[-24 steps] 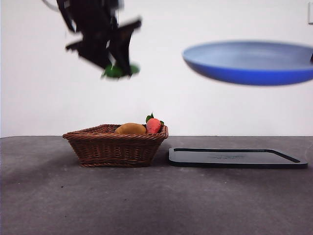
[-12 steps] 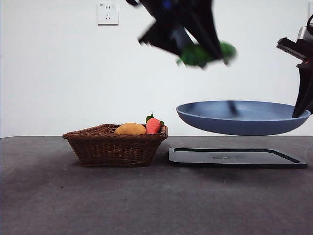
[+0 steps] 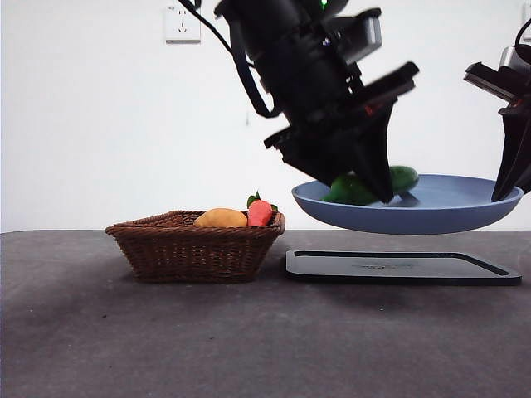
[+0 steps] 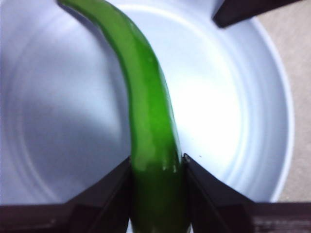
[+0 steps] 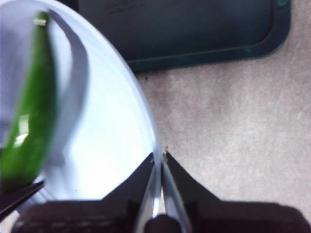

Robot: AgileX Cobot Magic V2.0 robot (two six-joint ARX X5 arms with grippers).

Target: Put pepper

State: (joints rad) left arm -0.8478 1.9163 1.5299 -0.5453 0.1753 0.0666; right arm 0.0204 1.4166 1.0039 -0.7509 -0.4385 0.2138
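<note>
Pepper (image 4: 146, 116): long, slender, glossy dark-green vegetable, curved along its length. Location: just above or touching the inner floor of the blue round plate (image 3: 448, 211), gripped at one end between the two black jaws of the left gripper (image 4: 156, 167), which are closed on it. Contact with the plate cannot be confirmed from any view.

Blue round plate: smooth, shallow, raised rim. Held in the air above the black rectangular tray (image 3: 402, 267), clear of it. The right gripper (image 5: 159, 158) pinches the plate's rim edge-on, jaws closed on it, at the side of the plate away from the basket.

Handling, judged: the pepper looks light and fairly stiff, keeping its curve unsupported beyond the jaws. Its skin is shiny and probably slippery, so a hold across the thicker end, as now, seems safer than one at the thin tip. Once released it may roll or slide on the plate's smooth floor.

Woven brown wicker basket (image 3: 195, 246): on the table beside the tray, well clear of the plate, holding a rounded orange-yellow fruit (image 3: 221, 218) and a small red-orange fruit with green leaves (image 3: 260, 212).

Obscured: in the front view the left arm covers most of the pepper; only two green patches show. The pepper's gripped end is cut off in the left wrist view. The right wrist view is blurred on the pepper.
</note>
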